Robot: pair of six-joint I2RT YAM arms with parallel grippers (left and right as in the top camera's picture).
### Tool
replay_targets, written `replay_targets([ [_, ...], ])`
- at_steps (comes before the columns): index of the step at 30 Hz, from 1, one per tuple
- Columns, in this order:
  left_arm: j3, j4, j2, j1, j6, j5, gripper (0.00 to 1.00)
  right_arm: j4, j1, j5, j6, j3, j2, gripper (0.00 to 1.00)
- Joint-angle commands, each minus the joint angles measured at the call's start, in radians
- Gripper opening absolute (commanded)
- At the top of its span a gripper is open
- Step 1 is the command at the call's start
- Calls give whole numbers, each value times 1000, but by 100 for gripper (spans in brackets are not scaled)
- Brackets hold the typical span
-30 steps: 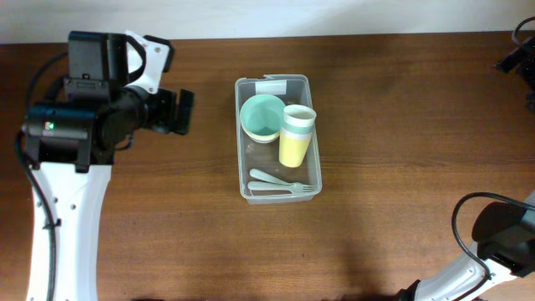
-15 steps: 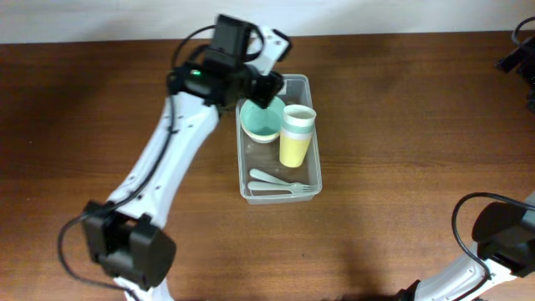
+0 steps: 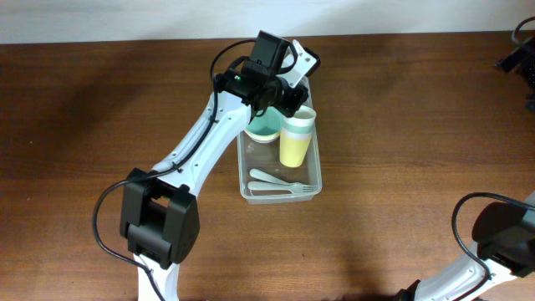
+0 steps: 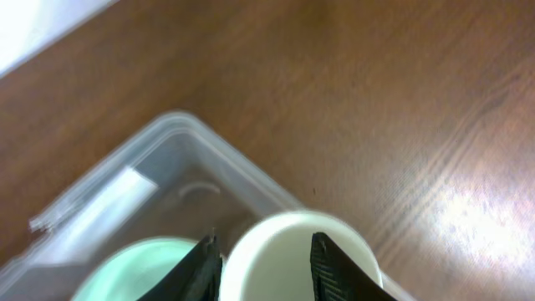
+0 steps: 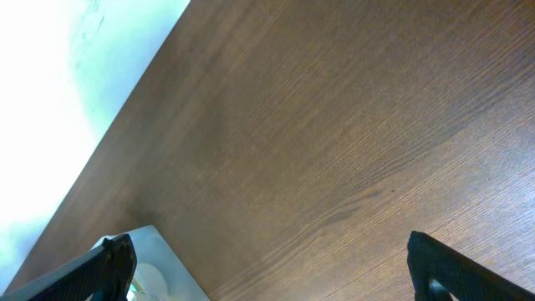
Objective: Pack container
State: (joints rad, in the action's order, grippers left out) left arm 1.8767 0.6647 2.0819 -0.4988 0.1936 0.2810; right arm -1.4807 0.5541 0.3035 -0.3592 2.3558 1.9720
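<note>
The clear container sits mid-table with a white label at its far end. Inside are a mint bowl, a pale cup stacked in a yellow one, and pale cutlery. My left gripper hovers over the container's far end. In the left wrist view, the left gripper has its jaws partly apart: one finger stands between the bowl and the cup, the other over the cup's mouth. Nothing is clamped. My right gripper is wide open above bare wood, and the container's corner shows at the lower left.
Dark wooden table all round the container. The right arm's base and cable sit at the bottom right corner. My right gripper is at the far right edge. A pale wall runs along the table's back edge.
The left arm swung from the far left of the table to above the container's far end. Its jaws narrowed from wide open. The right arm stayed still.
</note>
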Motion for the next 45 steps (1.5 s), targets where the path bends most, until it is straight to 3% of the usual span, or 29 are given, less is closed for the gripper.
replay_targets([
  [1, 9, 60, 3, -1, -2, 11, 27, 3, 3, -2, 2, 2, 3, 99],
  [3, 10, 90, 3, -1, -2, 12, 18, 3, 3, -2, 2, 2, 3, 99],
  [27, 95, 427, -150, -99, -2, 3, 10, 3, 3, -2, 2, 2, 3, 99],
  [30, 95, 419, -151, -99, -18, -101, 8, 3, 3, -2, 2, 2, 3, 99],
  [34, 95, 355, -134, -96, -20, -280, 17, 3, 3, -2, 2, 2, 3, 99],
  [45, 95, 244, 14, -69, 2, -283, 19, 3, 3, -2, 2, 2, 3, 99],
])
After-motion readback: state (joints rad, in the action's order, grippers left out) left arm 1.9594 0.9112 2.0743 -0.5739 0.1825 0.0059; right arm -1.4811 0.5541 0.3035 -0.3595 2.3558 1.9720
